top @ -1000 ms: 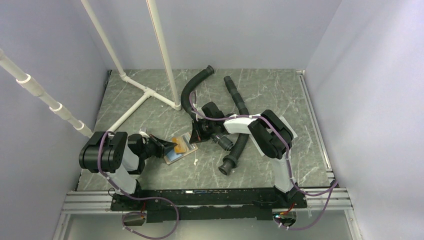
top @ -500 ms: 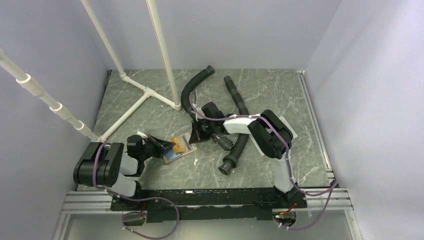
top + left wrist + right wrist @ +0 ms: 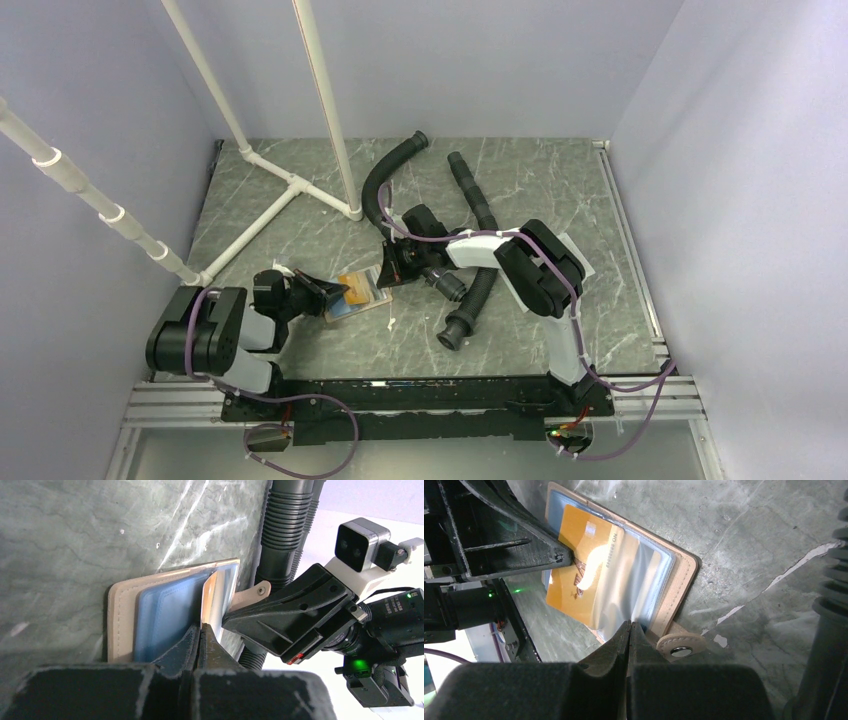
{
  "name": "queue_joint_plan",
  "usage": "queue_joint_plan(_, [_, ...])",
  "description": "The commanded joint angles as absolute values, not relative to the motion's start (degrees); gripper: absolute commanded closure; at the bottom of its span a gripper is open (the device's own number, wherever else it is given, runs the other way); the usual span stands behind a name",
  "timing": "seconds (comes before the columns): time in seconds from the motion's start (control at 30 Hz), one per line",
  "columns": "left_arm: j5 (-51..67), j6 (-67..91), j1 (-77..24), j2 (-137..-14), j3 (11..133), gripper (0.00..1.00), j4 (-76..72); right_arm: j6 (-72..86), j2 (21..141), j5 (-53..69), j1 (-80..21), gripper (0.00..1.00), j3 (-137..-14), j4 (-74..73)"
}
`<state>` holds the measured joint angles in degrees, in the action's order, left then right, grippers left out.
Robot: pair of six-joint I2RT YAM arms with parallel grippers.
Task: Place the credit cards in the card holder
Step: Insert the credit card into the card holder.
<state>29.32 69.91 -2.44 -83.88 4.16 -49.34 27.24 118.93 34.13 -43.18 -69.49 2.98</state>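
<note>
The tan card holder [image 3: 362, 300] lies open on the table between my two grippers, its blue and clear sleeves up [image 3: 165, 612]. My left gripper [image 3: 201, 626] is shut on an orange-yellow credit card [image 3: 583, 565], which lies partly inside a clear sleeve; in the left wrist view the card shows edge-on [image 3: 209, 595]. My right gripper [image 3: 630, 624] is shut on the edge of a clear sleeve, beside the snap tab [image 3: 680, 645]. In the top view the left gripper [image 3: 335, 292] is at the holder's left side and the right gripper [image 3: 386, 272] at its right. No other cards show.
Two black corrugated hoses [image 3: 478, 215] lie behind and to the right of the holder, one under the right arm. A white pipe frame [image 3: 290, 190] stands at the back left. A small white scrap [image 3: 391, 321] lies near the holder.
The left arm's elbow has moved to the front and to the left while its gripper stays at the holder with the card. The right arm has not moved.
</note>
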Motion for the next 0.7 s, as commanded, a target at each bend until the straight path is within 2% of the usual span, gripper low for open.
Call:
queue_joint_plan(0.0, [31.44,71.22,-2.46,-88.33,3.56,1.00,-57.48,25.80,122.96,31.16,-45.63,1.00,-67.95,-3.03])
queue_joint_plan(0.27, [33.17,72.04,-2.55,-93.03,2.75,1.00,-61.48,25.62,122.85,31.10,-45.62,1.00,-67.87,-3.08])
queue_joint_plan(0.53, [34.50,65.83,-2.64,-95.51,3.76,1.00,-65.56,25.69,122.73,31.17,-45.65,1.00,-67.56,-2.78])
queue_joint_plan(0.67, [34.77,59.83,-2.64,-91.05,5.23,1.00,-57.33,24.93,122.58,31.13,-45.64,1.00,-67.75,-3.55])
